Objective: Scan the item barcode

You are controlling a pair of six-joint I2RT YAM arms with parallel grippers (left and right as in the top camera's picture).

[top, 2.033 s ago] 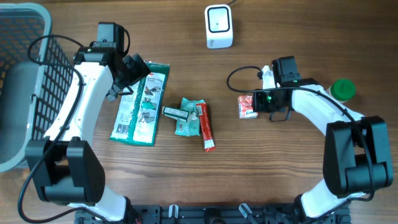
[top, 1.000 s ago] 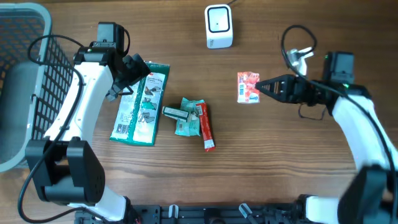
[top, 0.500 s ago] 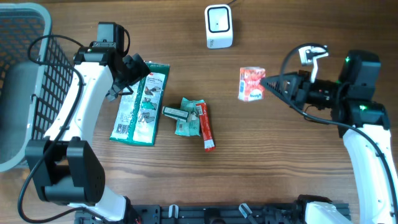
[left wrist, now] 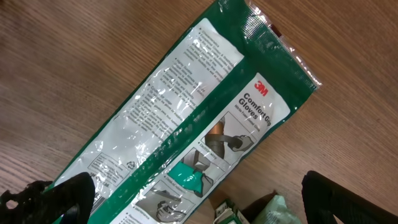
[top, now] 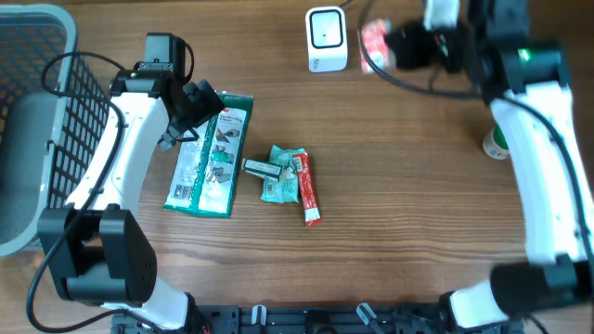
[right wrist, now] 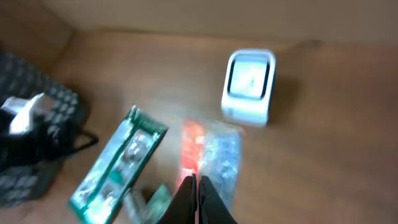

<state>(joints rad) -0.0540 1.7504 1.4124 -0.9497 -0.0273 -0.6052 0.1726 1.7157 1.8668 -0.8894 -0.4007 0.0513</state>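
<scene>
Right gripper point(top: 388, 46) apparently pinches packet point(top: 373, 39) beside scanner point(top: 326, 39).

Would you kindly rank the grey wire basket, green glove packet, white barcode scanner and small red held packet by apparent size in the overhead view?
1. Grey wire basket, cropped.
2. Green glove packet.
3. White barcode scanner.
4. Small red packet: held nearer the camera, blurred, so unsure.

packet point(top: 374, 43) beside scanner point(top: 327, 39), basket point(top: 20, 56) far left
</scene>
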